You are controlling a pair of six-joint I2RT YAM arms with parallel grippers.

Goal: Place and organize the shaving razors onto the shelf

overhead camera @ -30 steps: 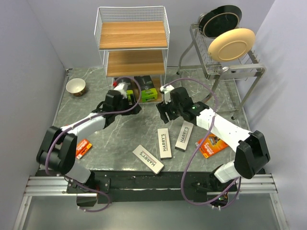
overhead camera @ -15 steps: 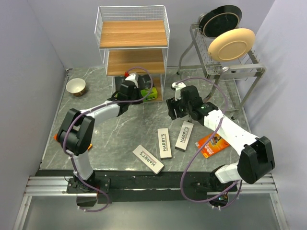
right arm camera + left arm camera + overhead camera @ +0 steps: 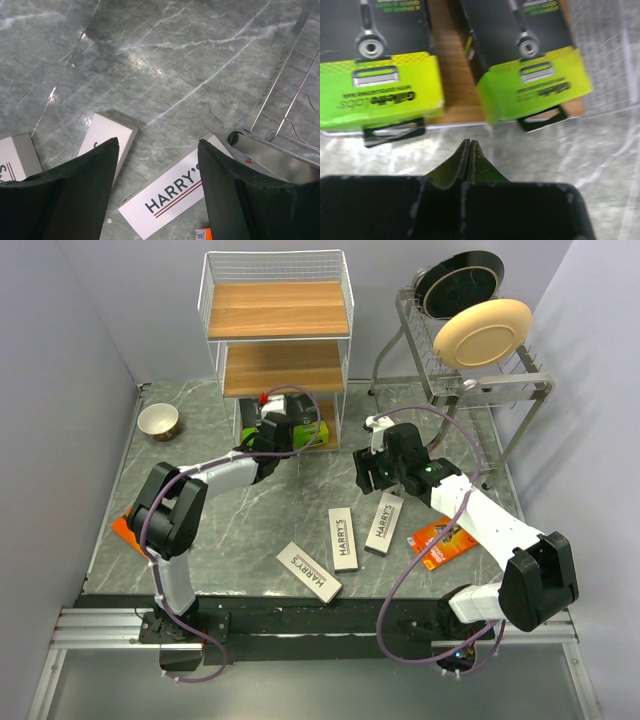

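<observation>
Risk at shelf: possible snag of the left claw (image 3: 469, 145) on hang tabs of the green-ended packs (image 3: 385, 82) or on the wire of the shelf (image 3: 277, 312), skewing the pair.
Risk at table: likely skid of the white boxes (image 3: 343, 538) across the slick table (image 3: 250, 510) under a shallow pinch.
Left claw: pressed together, holding nothing, tips just short of the bottom tier.
Right claw (image 3: 157, 150): spread wide, empty, above the white boxes.
Green-ended packs: glossy black card, lime ends, side by side on the bottom tier.
White boxes: three long matte cartons, flat, askew.
Orange packs (image 3: 441, 542): thin, flat; one near each arm.
Shelf: white wire, smooth wooden tiers.
</observation>
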